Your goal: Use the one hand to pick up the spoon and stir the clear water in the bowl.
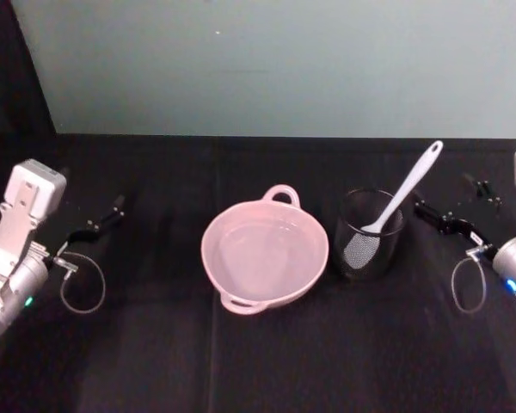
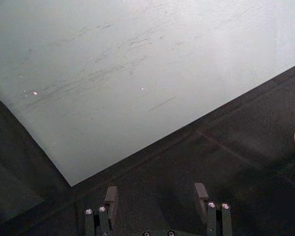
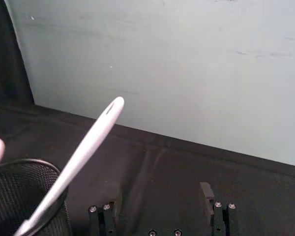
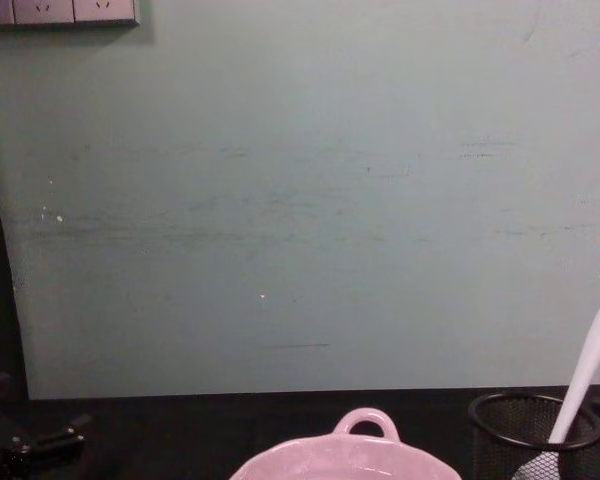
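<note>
The pale pink bowl (image 1: 211, 258) sits mid-table, with clear water (image 1: 262, 251) glinting inside. Just right of it, the white spoon (image 1: 404, 194) stands blade-down in a black wire-mesh cup (image 1: 391, 249), its handle leaning up and to the right. My right gripper (image 1: 439, 219) hovers right of the cup, open and empty; in its wrist view the spoon (image 3: 83, 152) rises ahead of the open fingers (image 3: 205, 192). Far to the left of the bowl, my left gripper (image 1: 103, 222) is open and empty over bare cloth. In the chest view, spoon (image 4: 583, 385) and bowl (image 4: 365, 425) show low.
Black cloth (image 1: 155, 361) covers the table, and a pale green wall (image 1: 284, 69) runs along its back edge. Grey cable loops hang at each wrist (image 1: 82, 292). Open cloth lies in front of the bowl and between the bowl and my left gripper.
</note>
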`<state>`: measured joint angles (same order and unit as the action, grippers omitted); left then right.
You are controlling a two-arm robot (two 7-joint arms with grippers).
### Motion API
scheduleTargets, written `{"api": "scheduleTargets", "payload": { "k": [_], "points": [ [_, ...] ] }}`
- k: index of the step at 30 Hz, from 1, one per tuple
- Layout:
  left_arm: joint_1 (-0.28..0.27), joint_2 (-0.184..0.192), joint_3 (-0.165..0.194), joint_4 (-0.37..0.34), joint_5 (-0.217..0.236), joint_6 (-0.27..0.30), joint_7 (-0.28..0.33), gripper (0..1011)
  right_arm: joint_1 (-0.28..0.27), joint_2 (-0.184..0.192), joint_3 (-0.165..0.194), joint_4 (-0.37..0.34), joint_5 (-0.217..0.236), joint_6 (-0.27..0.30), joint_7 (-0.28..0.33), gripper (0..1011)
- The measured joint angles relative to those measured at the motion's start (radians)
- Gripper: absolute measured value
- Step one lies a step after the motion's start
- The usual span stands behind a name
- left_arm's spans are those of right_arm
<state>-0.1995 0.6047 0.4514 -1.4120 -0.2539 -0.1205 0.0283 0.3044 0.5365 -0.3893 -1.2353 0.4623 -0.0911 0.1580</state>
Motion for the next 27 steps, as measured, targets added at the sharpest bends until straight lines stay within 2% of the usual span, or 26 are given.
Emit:
{"api": "scheduleTargets", "payload": {
  "k": [6,7,9,27],
  "points": [
    [0.0,0.0,0.0,0.0,0.0,0.0,0.0,1011,-0.001,-0.004,0.001,0.003,-0.037,0.003,-0.022,1003],
    [0.0,0.0,0.0,0.0,0.0,0.0,0.0,1011,0.0,-0.003,-0.002,-0.005,-0.062,0.017,-0.037,1003],
    [0.0,0.0,0.0,0.0,0.0,0.0,0.0,1011,0.0,-0.003,-0.003,-0.007,-0.069,0.022,-0.042,1002],
    [0.0,0.0,0.0,0.0,0.0,0.0,0.0,1011,0.001,-0.004,-0.001,-0.003,-0.058,0.015,-0.037,1003]
  ]
}}
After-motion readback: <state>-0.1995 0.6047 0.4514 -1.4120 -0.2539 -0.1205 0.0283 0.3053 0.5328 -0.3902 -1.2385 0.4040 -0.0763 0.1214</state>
